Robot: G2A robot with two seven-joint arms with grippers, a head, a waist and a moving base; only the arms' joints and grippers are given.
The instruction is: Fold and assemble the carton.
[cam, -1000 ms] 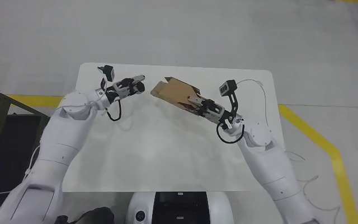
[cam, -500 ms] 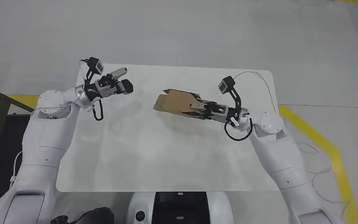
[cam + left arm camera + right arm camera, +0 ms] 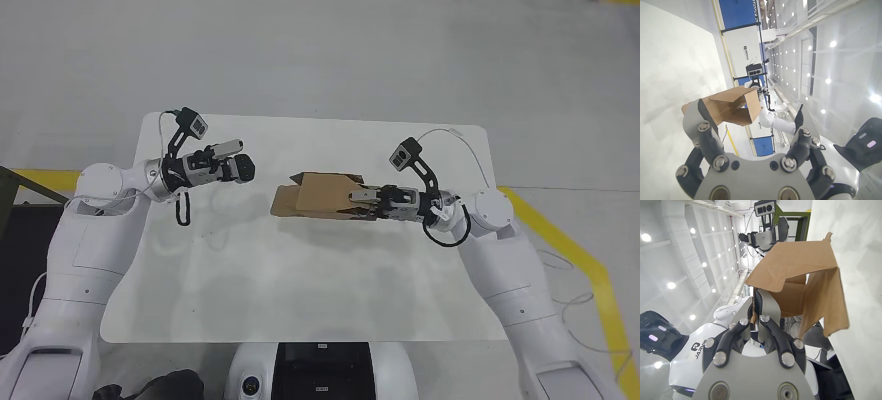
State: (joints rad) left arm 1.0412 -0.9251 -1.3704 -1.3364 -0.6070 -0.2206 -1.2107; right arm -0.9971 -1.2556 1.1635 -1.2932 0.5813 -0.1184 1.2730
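A brown cardboard carton (image 3: pixel 318 194) hangs above the middle of the white table (image 3: pixel 300 290), partly opened into a tube with loose flaps. My right gripper (image 3: pixel 362 200) is shut on one carton wall (image 3: pixel 791 262); its fingers (image 3: pixel 768 306) pinch the edge from inside and outside. My left gripper (image 3: pixel 243 168) stands open a short way to the left of the carton, apart from it, pointing at its open end (image 3: pixel 734 108). Nothing lies between the left fingers (image 3: pixel 704 113).
The table's far rounded edge (image 3: pixel 310 120) borders grey floor. A yellow floor line (image 3: pixel 560 240) runs at the right, and a dark green frame (image 3: pixel 15 200) stands off the table's left side.
The right arm has swung the carton toward the table's middle, turning it level. The left gripper pulled back to the left, then came back toward the carton.
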